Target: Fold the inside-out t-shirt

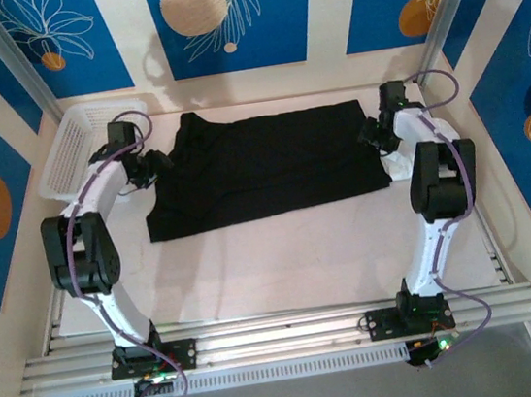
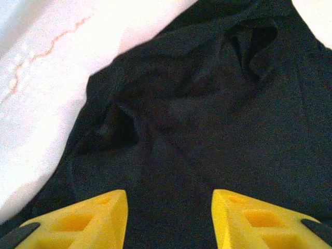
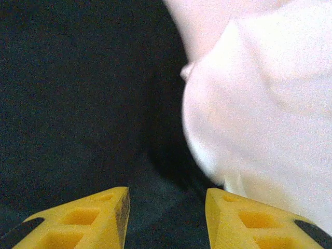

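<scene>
First, the basket (image 1: 71, 151): white lattice tray at the far left corner of the worktop (image 1: 284, 265), just behind the left arm's wrist; its mesh floor shows white from rim to rim.
Basket and shirt: apart, with a strip of bare worktop between them.
Inside-out t-shirt (image 1: 266, 164): spread flat on the far half of the worktop, between the two arms, with a plain black face up.
Long axis: runs left to right across the worktop, roughly parallel to the far wall.
Shirt ends: the right end is one straight edge. The left end is uneven, with a flap poking toward the far wall (sleeve or collar, I cannot tell which).
Near edge: slants a little, sitting nearer the arm bases on the left than on the right.
Left claw (image 1: 149, 167): at the shirt's left end. From the left wrist the claw (image 2: 168, 218) is released, its yellow fingers (image 2: 88, 220) apart over rumpled black cloth (image 2: 207, 114), with nothing pinched between them.
Cloth under left claw: two soft folds, one pocket-like near the top (the white worktop shows at the upper left).
Right claw (image 1: 374, 133): at the shirt's straight right edge. From the right wrist the claw (image 3: 167, 218) is likewise released and grasps nothing.
Under right claw: black cloth (image 3: 78, 93) to the left and crumpled white cloth to the right, with the shirt's edge running up between the fingers.
</scene>
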